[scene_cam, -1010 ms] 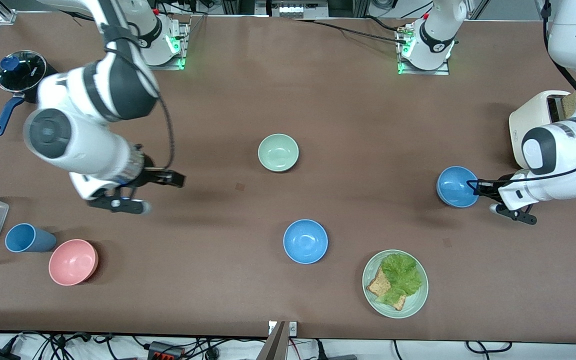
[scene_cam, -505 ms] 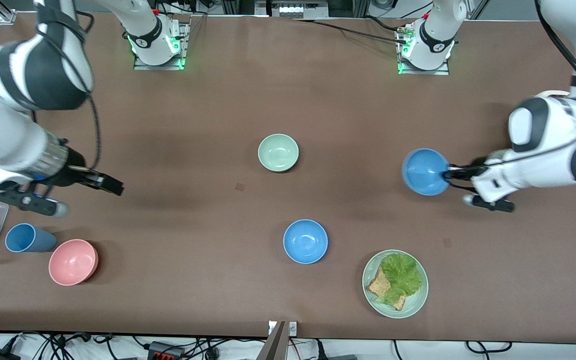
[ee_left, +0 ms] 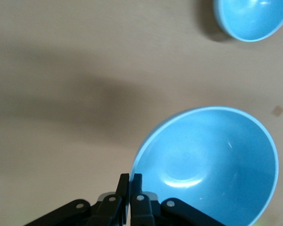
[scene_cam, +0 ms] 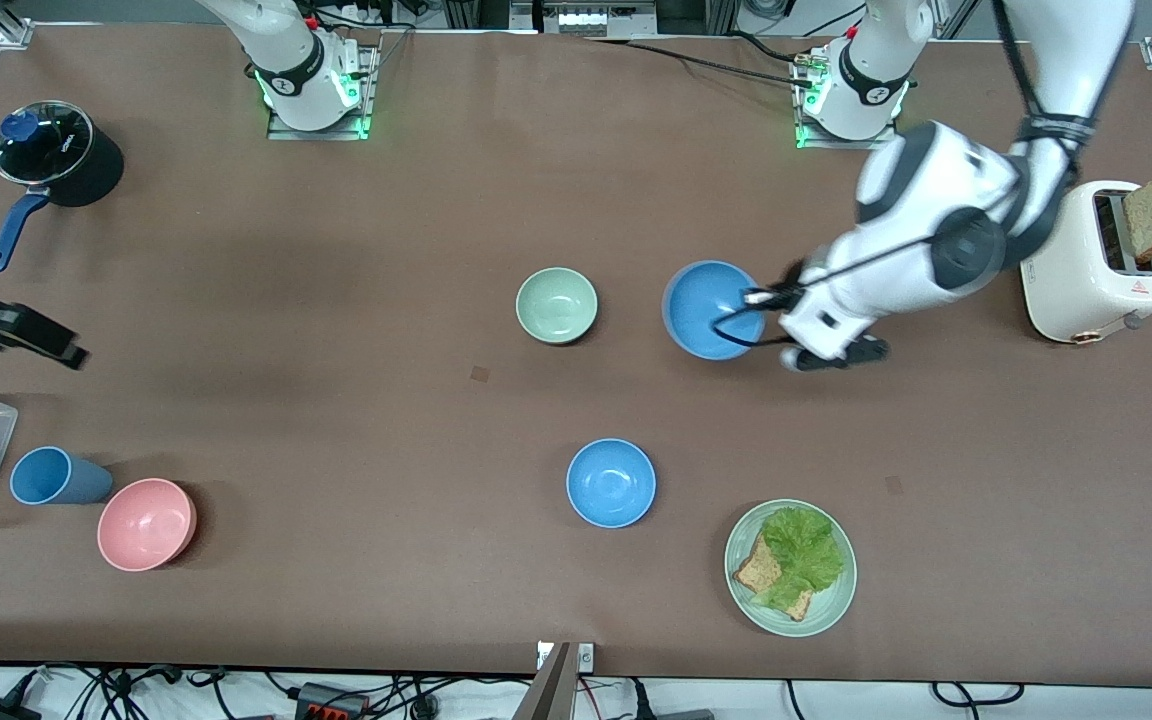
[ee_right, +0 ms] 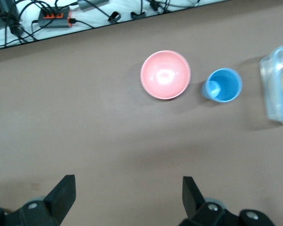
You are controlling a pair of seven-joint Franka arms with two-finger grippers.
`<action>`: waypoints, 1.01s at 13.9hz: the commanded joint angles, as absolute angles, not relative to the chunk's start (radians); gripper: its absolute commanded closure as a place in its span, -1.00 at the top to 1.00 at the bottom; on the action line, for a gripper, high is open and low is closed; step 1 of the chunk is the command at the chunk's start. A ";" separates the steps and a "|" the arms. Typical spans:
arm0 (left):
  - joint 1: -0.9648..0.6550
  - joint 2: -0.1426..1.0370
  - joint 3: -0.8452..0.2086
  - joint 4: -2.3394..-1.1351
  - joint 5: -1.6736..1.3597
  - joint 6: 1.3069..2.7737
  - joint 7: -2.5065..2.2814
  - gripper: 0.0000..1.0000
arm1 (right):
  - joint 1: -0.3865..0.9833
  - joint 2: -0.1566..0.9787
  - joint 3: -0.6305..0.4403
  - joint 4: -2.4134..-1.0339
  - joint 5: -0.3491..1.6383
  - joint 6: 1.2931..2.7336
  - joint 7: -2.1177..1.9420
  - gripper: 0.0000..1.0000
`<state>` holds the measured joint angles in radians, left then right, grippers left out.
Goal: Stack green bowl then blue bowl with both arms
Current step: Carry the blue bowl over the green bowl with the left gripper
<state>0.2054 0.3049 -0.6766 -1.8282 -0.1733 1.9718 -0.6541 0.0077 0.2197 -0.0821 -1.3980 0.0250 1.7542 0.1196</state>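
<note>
Left gripper (scene_cam: 758, 300) pinching the rim of one blue bowl (scene_cam: 711, 309), fingers pressed tight on its edge, as the left wrist view shows (ee_left: 130, 181). Carried well away from its spot a second ago beside the toaster (scene_cam: 1096, 262), and now up in the air over bare table (scene_cam: 436, 200) just beside the green bowl (scene_cam: 556, 305), toward the left arm's end. Not yet over the green bowl, a gap showing between the two rims. Tilted slightly in the grip, hollow facing up.

Green bowl unmoved, upright on the table near the middle. Second blue bowl (scene_cam: 611, 482) also unmoved, nearer the front camera than the green one, seen too in the left wrist view (ee_left: 252, 19).

Right gripper (scene_cam: 46, 345) spread wide and holding nothing, drawn back since a second ago from nearer the table's middle to the edge at the right arm's end, over bare table. Both fingers well apart in the right wrist view (ee_right: 127, 197), with the pink bowl (ee_right: 165, 74) and the blue cup (ee_right: 223, 85) in sight below, side by side.
</note>
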 commanded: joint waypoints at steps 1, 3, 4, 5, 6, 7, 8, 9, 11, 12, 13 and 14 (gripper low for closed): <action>0.216 0.301 -0.757 -1.867 -0.184 2.084 -0.835 -0.99 | -0.073 0.189 -0.022 -1.411 -0.008 1.747 0.002 1.00; 0.164 0.299 -0.775 -1.902 -0.183 2.201 -0.983 -0.99 | -0.095 0.170 -0.003 -1.417 -0.005 1.738 -0.009 1.00; 0.122 0.301 -0.775 -1.934 -0.178 2.280 -1.049 -0.99 | -0.097 0.167 0.001 -1.417 -0.005 1.717 0.003 1.00; 0.091 0.301 -0.775 -1.966 -0.173 2.363 -1.113 -0.99 | -0.097 0.166 0.003 -1.417 -0.003 1.706 0.017 1.00; 0.063 0.302 -0.773 -1.991 -0.169 2.419 -1.161 -0.99 | -0.094 0.160 0.003 -1.420 -0.003 1.697 0.020 1.00; 0.043 0.305 -0.773 -1.996 -0.166 2.433 -1.190 -0.99 | -0.094 0.160 0.002 -1.422 -0.006 1.680 0.020 1.00; 0.022 0.307 -0.770 -1.996 -0.166 2.434 -1.224 -0.99 | -0.094 0.155 0.002 -1.430 -0.008 1.677 0.005 1.00; 0.003 0.308 -0.770 -1.999 -0.149 2.434 -1.262 -0.99 | -0.094 0.125 0.002 -1.469 -0.009 1.683 0.005 1.00; -0.011 0.325 -0.770 -2.009 -0.062 2.437 -1.345 -0.99 | -0.092 0.071 0.002 -1.569 -0.014 1.729 0.005 1.00; -0.021 0.340 -0.770 -2.010 -0.014 2.437 -1.394 -0.99 | -0.091 0.045 0.002 -1.615 -0.014 1.761 0.005 1.00; -0.031 0.357 -0.770 -2.008 0.035 2.437 -1.431 -0.99 | -0.091 0.029 0.002 -1.649 -0.015 1.779 0.005 1.00; -0.031 0.376 -0.770 -2.008 0.078 2.439 -1.465 -0.99 | -0.091 0.020 0.002 -1.669 -0.015 1.787 0.005 1.00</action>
<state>-0.0202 0.3370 -0.7721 -2.0134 -0.0012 2.4227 -1.3936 -0.0769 0.0905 -0.0163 -1.5638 0.0008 1.7426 0.0092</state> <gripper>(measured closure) 0.956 0.000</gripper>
